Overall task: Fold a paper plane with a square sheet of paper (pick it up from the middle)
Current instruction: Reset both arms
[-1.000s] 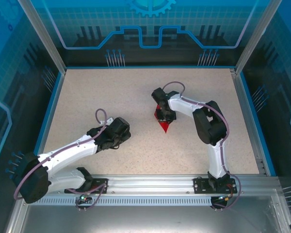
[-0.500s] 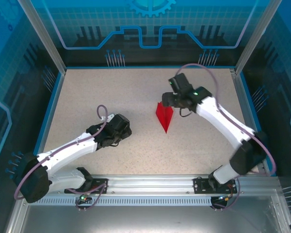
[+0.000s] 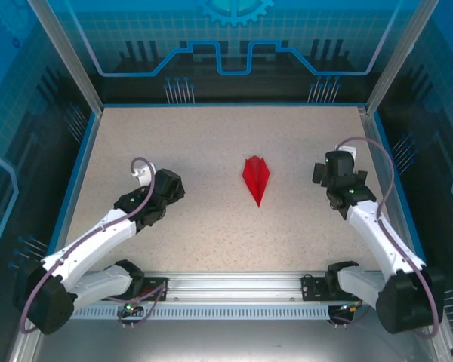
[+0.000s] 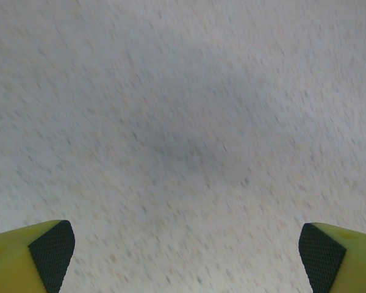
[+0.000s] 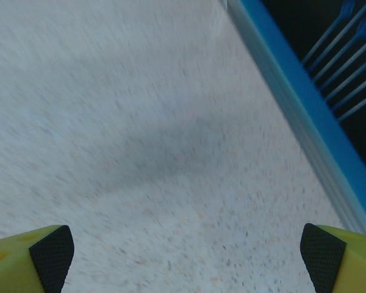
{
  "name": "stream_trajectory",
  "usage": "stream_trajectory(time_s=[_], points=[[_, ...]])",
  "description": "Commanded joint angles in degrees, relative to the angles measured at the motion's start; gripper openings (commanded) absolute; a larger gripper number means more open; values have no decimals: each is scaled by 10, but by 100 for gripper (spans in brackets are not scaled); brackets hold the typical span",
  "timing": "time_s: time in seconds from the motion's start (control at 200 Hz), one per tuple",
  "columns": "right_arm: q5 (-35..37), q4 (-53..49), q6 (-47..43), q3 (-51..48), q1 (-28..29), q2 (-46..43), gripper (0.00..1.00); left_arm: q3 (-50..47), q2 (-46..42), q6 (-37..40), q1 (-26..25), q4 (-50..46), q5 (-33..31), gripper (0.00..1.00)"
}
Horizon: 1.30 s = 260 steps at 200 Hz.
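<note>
Currently seeing slim bright red paper plane (image 3: 256,179) flat on speckled beige table (image 3: 196,143), roughly mid-table, a touch right of centre. Points sharp nose at near edge and wide tail at far edge; shows centre ridge along its length. Touches neither gripper, well apart from both.

Left of it, toward left edge: white-and-black left arm (image 3: 98,237). Left gripper (image 4: 186,253) spread wide over bare tabletop, holding nothing. Yellow fingers with black textured pads (image 4: 52,250) at bottom corners of left wrist view.

Right of it, close to right edge: right gripper (image 5: 184,256), likewise spread wide, pinching nothing. Sits over bare surface just beside blue table rim (image 5: 293,104).

Blurry tabletop in both wrist views.
</note>
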Motion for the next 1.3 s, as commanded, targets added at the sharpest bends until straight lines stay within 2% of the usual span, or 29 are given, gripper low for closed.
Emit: stream_trajectory(time_s=[0.0,0.065,0.155,0.225,0.385,0.49,0.62,0.745,0.8,0.93,1.065,1.125,1.165,1.205,1.295], points=[[-62,132,-35,-49,-27,15,99,-37,-23,145,51,105,-49,98],[-104,212,-53,-84,-34,25,99,-50,-27,181,87,142,-49,99],[-108,239,-59,-88,-34,40,99,-84,-29,220,137,214,-30,99],[-116,297,-72,-104,-37,65,99,-104,-25,238,166,255,-27,99],[-165,342,-90,-86,-37,120,100,-132,24,318,177,374,4,99],[-191,441,-131,-98,-32,152,99,-148,83,353,182,470,24,99],[-265,455,-163,-90,-32,188,98,-161,152,357,198,590,58,99],[-282,624,-177,-175,-26,214,99,-166,192,392,215,668,98,98],[-278,692,-186,-208,-19,225,100,-173,193,374,245,673,154,98],[-248,642,-175,-180,-15,230,99,-216,203,374,272,752,236,99],[-252,636,-164,-176,-25,231,99,-228,281,391,274,852,264,99],[-251,636,-164,-176,-26,231,99,-187,271,388,272,749,269,98],[-250,636,-164,-176,-25,231,99,-197,282,393,272,794,270,98],[-250,636,-164,-176,-26,231,99,-192,275,390,272,765,271,98],[-237,639,-164,-178,-23,230,99,-194,278,395,268,776,263,99]])
